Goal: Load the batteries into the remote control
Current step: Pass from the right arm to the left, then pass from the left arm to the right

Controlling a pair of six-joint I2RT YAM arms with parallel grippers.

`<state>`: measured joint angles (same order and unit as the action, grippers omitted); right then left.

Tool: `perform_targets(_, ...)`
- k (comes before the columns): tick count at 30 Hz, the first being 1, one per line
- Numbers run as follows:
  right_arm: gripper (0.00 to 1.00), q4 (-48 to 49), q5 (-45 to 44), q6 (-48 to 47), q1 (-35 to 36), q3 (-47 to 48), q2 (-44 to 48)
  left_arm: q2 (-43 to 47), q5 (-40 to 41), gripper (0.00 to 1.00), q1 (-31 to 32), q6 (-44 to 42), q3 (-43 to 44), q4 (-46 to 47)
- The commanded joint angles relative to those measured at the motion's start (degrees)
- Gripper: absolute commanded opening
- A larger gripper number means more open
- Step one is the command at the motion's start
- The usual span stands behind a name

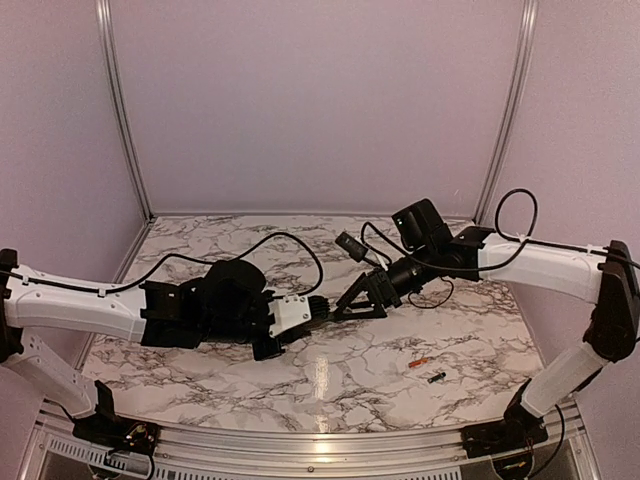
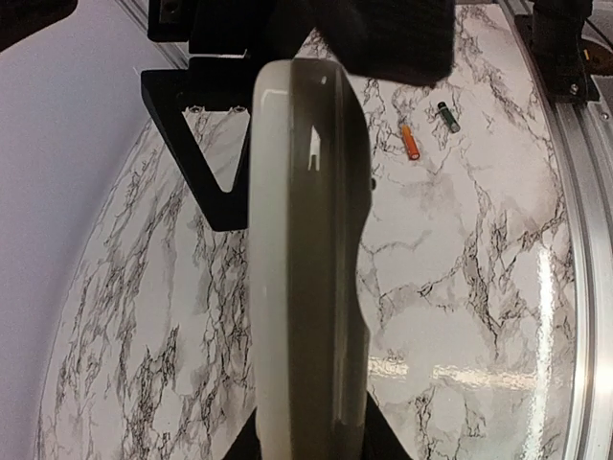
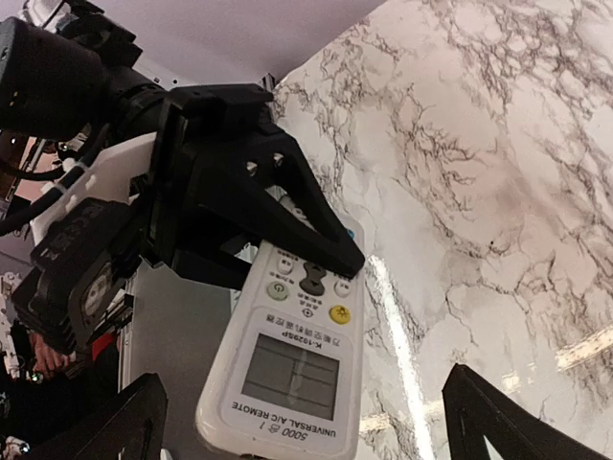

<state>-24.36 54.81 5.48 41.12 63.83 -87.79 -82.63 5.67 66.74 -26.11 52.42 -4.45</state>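
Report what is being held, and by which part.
The left gripper holds the remote control by its button end; the open right gripper holds nothing.

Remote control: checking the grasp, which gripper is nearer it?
Left. The left gripper is shut on the button end of the remote control; the right gripper is open, straddling the screen end.
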Motion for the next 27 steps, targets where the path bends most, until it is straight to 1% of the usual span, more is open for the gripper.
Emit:
perform_targets(1, 0.99, 11.8, -1.1, 1.3, -0.8, 0.1, 5.7, 5.8, -10.4, 0.09, -2.6, 9.6, -2.3, 9.1)
perform_targets(5, 0.99, 18.7, -1.1, 2.4, -0.7, -1.8, 10.3, 9.4, -19.5, 0.1, -6.0, 17.3, -5.0, 14.2)
perform_targets(7, 0.99, 19.6, -2.0, 1.5, -0.6, -1.9, 12.4, 10.9, -23.2, 0.1, -7.4, 20.6, -6.4, 17.4)
perform_targets(10, 0.98, 19.7, -2.2, 0.3, -0.4, -1.1, 12.5, 12.1, -26.9, 0.11, -8.6, 25.3, -8.3, 22.7)
perform_targets(13, 0.95, 21.1, -1.6, 0.1, 1.0, -0.3, 11.7, 11.9, -29.8, 0.11, -9.1, 30.1, -9.1, 26.9)
perform_targets(17, 0.89, 23.8, 0.0, 1.7, 2.6, 0.2, 9.8, 11.4, -32.6, 0.12, -9.9, 34.9, -9.8, 32.4)
perform_targets(20, 0.85, 27.6, 1.5, 3.3, 3.1, 0.3, 8.8, 10.8, -34.5, 0.12, -10.4, 38.0, -10.5, 35.9)
perform_targets(25, 0.76, 32.8, 3.6, 7.6, 3.4, 0.5, 7.2, 8.5, -36.2, 0.12, -10.5, 39.5, -9.7, 36.6)
perform_targets(27, 0.71, 35.1, 4.4, 9.2, 3.5, 0.4, 6.9, 7.8, -36.7, 0.13, -10.5, 40.0, -9.7, 37.3)
